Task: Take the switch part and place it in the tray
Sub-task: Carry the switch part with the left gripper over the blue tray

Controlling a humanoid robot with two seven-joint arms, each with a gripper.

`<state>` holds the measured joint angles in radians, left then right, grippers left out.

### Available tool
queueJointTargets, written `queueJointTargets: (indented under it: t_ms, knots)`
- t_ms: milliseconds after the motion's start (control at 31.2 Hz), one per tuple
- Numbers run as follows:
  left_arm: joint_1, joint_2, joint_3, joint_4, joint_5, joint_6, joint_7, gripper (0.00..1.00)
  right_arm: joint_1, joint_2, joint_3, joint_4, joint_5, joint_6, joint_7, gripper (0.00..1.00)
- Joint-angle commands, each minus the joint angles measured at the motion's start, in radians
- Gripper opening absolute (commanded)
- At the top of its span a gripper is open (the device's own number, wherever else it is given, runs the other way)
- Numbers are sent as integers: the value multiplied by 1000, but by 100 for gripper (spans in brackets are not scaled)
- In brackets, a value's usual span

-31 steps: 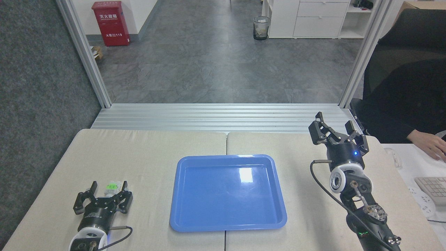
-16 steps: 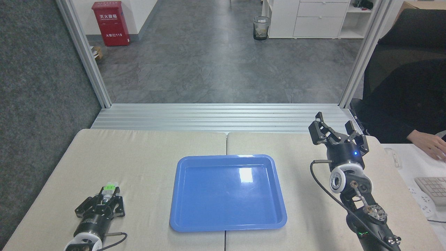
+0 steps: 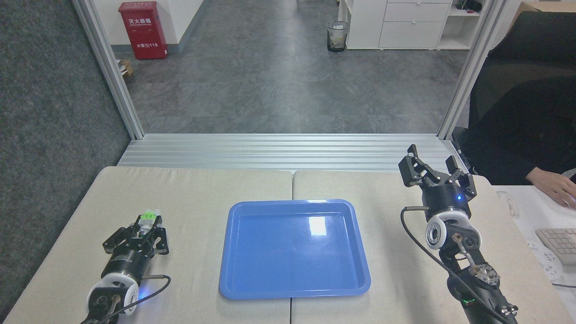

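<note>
- My left gripper [image 3: 148, 223], low over the left side of the table [image 3: 193, 189], has its fingers closed on the switch part [image 3: 150, 218]; the part's white and bright green body shows at the fingertips.
- The switch part is outside the tray [image 3: 294, 249], to its left.
- The blue tray lies flat at the table's centre, with a glare patch on its floor.
- My right gripper [image 3: 434, 170] is raised near the table's far right corner, fingers spread apart and holding nothing.
- A person's hand [image 3: 552, 185] rests at the right edge.
</note>
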<state>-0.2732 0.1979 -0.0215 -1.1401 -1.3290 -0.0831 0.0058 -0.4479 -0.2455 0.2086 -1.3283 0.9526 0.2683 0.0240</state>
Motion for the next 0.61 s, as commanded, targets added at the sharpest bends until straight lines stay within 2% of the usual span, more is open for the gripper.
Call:
queueJointTargets:
  t_ms: [0, 96, 225, 321, 417, 578]
  knots:
    - [9, -259, -201, -437, -33, -4, -36, 0, 0, 0, 0, 0, 0, 0, 1, 100]
    - [58, -323, -326, -432, -59, 9, -38, 0, 0, 0, 0, 0, 0, 0, 1, 100]
    - [63, -325, -552, -368, -78, 112, -29, 0, 0, 0, 0, 0, 0, 0, 1, 100]
    - [49, -330, -649, -298, -76, 175, -23, 0, 0, 0, 0, 0, 0, 0, 1, 100]
    - [43, -330, -707, -228, -76, 189, -24, 0, 0, 0, 0, 1, 0, 0, 1, 100]
    - [29, -331, -715, -90, -79, 190, -79, 0, 0, 0, 0, 0, 0, 0, 1, 100]
